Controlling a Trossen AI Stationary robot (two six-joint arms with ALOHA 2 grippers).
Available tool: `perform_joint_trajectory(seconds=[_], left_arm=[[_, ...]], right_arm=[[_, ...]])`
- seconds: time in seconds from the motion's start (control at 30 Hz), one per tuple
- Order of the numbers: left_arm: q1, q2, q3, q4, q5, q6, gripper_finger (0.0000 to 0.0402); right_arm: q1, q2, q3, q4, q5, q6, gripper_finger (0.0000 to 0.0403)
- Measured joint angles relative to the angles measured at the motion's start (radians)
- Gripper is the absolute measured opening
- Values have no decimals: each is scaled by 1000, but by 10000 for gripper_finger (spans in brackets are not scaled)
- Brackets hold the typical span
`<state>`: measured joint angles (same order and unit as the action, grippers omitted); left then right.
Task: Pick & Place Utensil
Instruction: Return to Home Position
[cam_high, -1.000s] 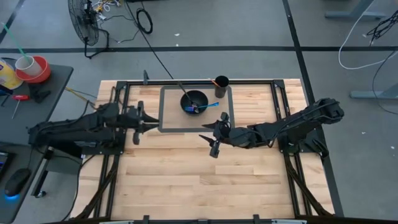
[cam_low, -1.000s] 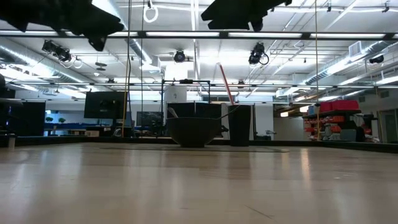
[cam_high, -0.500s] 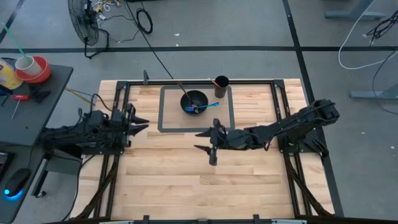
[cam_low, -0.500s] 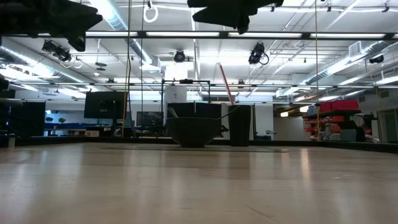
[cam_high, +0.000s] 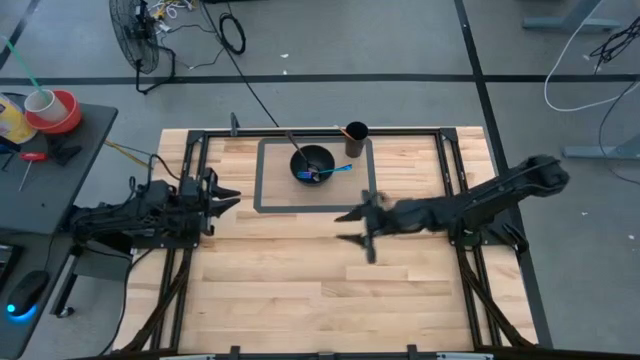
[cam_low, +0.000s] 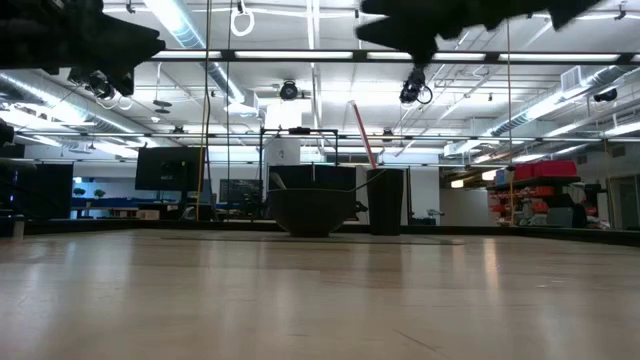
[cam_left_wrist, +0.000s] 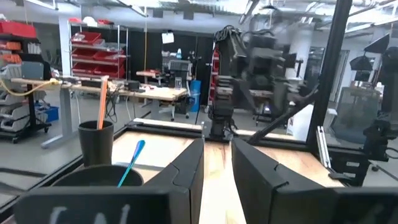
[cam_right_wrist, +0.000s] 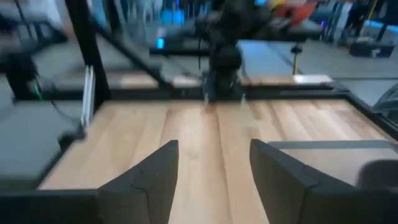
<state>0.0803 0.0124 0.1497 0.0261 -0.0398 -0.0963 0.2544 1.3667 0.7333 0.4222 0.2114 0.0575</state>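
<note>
In the low view the black bowl (cam_low: 310, 212) hides the black spoon (cam_high: 295, 143) and blue fork (cam_high: 338, 169) inside it; the left arm (cam_low: 80, 40) and right arm (cam_low: 460, 15) are cut off by the top edge. From above, the right gripper (cam_high: 362, 228) shows blurred

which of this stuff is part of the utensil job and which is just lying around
Part of the job:
black bowl holding the blue fork and black spoon
black cup with the orange straw
left claw and right claw, both open and empty

Just lying about:
floor fan
white cup and computer mouse, off to the side
white cable on the floor
</note>
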Motion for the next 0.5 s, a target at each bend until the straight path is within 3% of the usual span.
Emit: perform_joint_trajectory(seconds=[0.1, 0.2, 0.4, 0.5], left_arm=[[0, 0, 0, -36, -2, 0, 87], [0, 0, 0, -57, -1, 3, 87], [0, 0, 0, -53, -1, 3, 87], [1, 0, 0, -53, -1, 3, 87]], right_arm=[[-26, -134, -188, 138, -14, 47, 201], [-30, -314, -355, 194, 39, 74, 201], [-8, -675, -558, 156, 69, 93, 201], [18, -852, -607, 42, 157, 89, 195]])
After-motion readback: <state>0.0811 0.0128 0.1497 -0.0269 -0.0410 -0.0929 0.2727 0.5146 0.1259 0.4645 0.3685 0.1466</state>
